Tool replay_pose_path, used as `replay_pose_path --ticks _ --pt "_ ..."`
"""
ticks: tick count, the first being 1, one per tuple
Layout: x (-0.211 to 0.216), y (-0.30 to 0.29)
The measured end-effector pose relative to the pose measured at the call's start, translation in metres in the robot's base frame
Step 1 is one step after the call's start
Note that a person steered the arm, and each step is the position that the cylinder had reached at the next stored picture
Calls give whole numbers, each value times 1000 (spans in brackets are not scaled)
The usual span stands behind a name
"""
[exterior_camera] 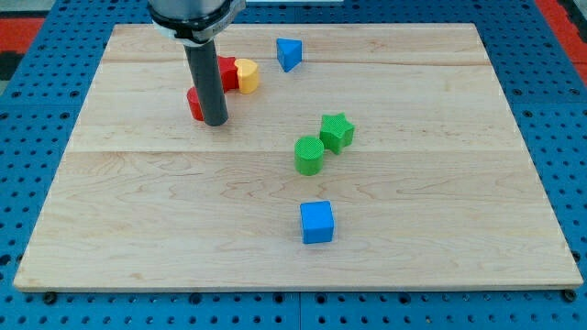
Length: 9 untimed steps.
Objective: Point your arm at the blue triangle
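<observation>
The blue triangle (289, 53) lies near the view's top, a little left of centre, on the wooden board (440, 183). My tip (215, 122) rests on the board well to the left of and below the triangle, apart from it. The rod stands right beside a red block (194, 103) on its left and in front of another red block (227, 71), partly hiding both. A yellow block (247, 75) sits next to that red one, between the rod and the triangle.
A green cylinder (309, 155) and a green star (337, 132) sit together near the board's middle. A blue cube (317, 222) lies below them. A blue pegboard surface (55, 82) surrounds the board.
</observation>
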State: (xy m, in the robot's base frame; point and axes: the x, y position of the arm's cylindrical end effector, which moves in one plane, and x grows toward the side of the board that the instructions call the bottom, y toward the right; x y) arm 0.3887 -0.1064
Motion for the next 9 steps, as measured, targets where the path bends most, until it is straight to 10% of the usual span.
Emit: replay_pose_path --ticks 4,9 --pt "-45 -22" --pt "-41 151"
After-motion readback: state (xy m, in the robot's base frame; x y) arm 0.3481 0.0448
